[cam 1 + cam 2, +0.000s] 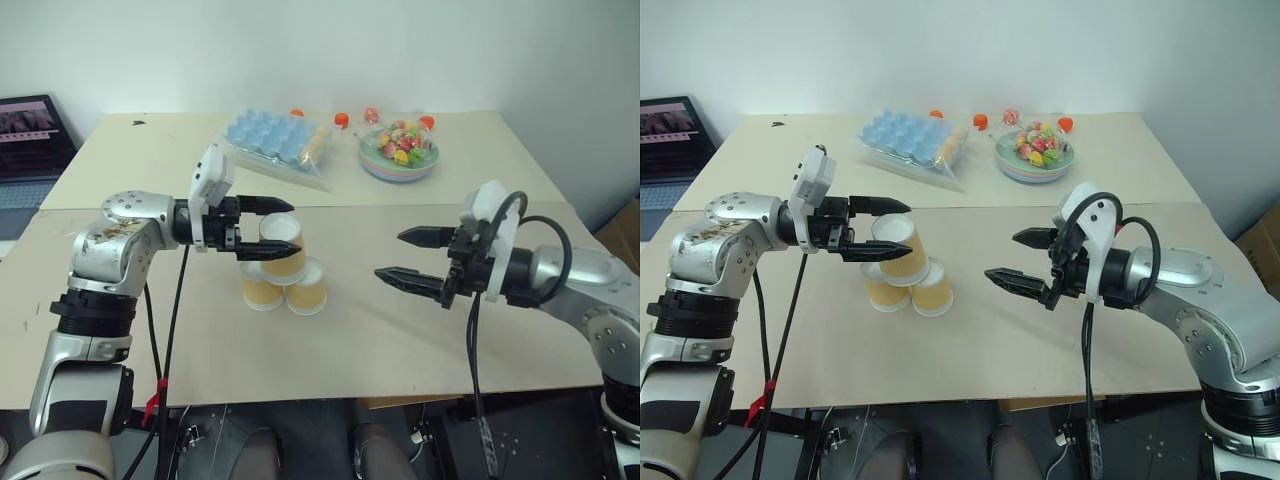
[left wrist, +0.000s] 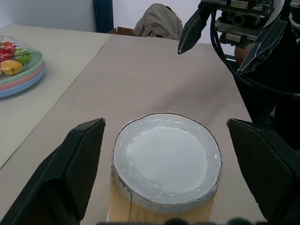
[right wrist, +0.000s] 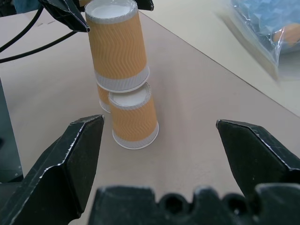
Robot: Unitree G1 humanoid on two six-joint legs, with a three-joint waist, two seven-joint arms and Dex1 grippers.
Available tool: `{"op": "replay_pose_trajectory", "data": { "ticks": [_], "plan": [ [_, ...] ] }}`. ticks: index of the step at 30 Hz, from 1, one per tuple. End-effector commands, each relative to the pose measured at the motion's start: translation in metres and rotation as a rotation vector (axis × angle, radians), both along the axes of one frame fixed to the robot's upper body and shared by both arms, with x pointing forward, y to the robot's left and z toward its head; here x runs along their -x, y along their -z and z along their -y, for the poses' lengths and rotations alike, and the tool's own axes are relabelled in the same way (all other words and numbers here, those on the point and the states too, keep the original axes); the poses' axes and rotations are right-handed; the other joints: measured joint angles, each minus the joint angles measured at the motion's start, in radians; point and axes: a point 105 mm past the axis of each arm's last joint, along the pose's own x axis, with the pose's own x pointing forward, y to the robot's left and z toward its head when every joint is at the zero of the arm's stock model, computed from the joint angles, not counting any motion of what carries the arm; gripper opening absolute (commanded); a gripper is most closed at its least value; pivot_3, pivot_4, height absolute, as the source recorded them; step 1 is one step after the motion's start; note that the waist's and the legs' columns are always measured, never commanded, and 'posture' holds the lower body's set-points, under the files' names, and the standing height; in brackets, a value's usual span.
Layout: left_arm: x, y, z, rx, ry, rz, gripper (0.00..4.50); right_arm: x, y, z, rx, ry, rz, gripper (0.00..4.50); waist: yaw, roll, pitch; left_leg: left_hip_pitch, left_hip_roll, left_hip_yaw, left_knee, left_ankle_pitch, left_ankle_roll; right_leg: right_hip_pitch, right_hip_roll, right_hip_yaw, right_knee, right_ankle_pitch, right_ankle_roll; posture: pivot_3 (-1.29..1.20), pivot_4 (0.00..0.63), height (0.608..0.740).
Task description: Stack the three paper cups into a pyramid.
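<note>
A: Why are the left gripper's (image 1: 268,228) fingers set on either side of the top cup (image 1: 283,247)?

B: A release is judged. The fingers are spread wide, with gaps visible beside the cup's white base (image 2: 167,161) in the left wrist view, so nothing is gripped. The cup is set upside down on the two lower cups (image 1: 284,286) (near the middle of the table (image 1: 420,340)), and the pyramid looks formed.

A: And the right gripper (image 1: 412,255)?

B: It is held wide open and empty, well apart, presumably kept clear. In its wrist view the top cup's rim is seen resting on a lower cup (image 3: 133,119), a contact also seen from the head.
</note>
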Motion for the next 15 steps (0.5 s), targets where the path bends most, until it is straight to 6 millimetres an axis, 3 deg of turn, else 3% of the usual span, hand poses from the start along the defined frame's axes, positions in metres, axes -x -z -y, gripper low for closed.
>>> {"op": "replay_pose_trajectory", "data": {
  "ticks": [1, 5, 10, 15],
  "plan": [
    [0.002, -0.025, 0.001, 0.012, 0.013, 0.081, 4.47, 0.001, -0.014, 0.0, -0.001, -0.004, 0.076, 4.5, 0.0, 0.0, 0.0, 0.0, 0.0, 0.0, 0.0, 0.0, 0.0, 0.0, 0.0, 0.0, 0.0, 0.0, 0.0, 0.0, 0.15, 0.74],
    [0.003, -0.036, 0.003, 0.045, 0.018, 0.085, 4.47, 0.001, -0.014, 0.0, -0.002, -0.003, 0.076, 4.5, 0.0, 0.0, 0.0, 0.0, 0.0, 0.0, 0.0, 0.0, 0.0, 0.0, 0.0, 0.0, 0.0, 0.0, 0.0, 0.0, 0.15, 0.74],
    [0.018, -0.059, 0.012, 0.072, 0.098, 0.118, 4.47, 0.0, -0.014, 0.001, 0.001, -0.003, 0.076, 4.5, -0.001, 0.0, 0.0, 0.0, 0.0, 0.0, 0.0, 0.0, 0.0, 0.0, 0.0, 0.0, 0.0, 0.0, 0.0, 0.0, 0.15, 0.74],
    [0.016, -0.085, -0.007, 0.094, 0.002, 0.159, 4.47, 0.001, -0.013, 0.012, 0.022, 0.029, 0.073, 4.5, -0.003, 0.0, 0.0, 0.0, 0.0, 0.0, 0.0, 0.0, 0.0, 0.0, 0.0, 0.0, 0.0, 0.0, 0.0, 0.0, 0.15, 0.74]
  ]
}}
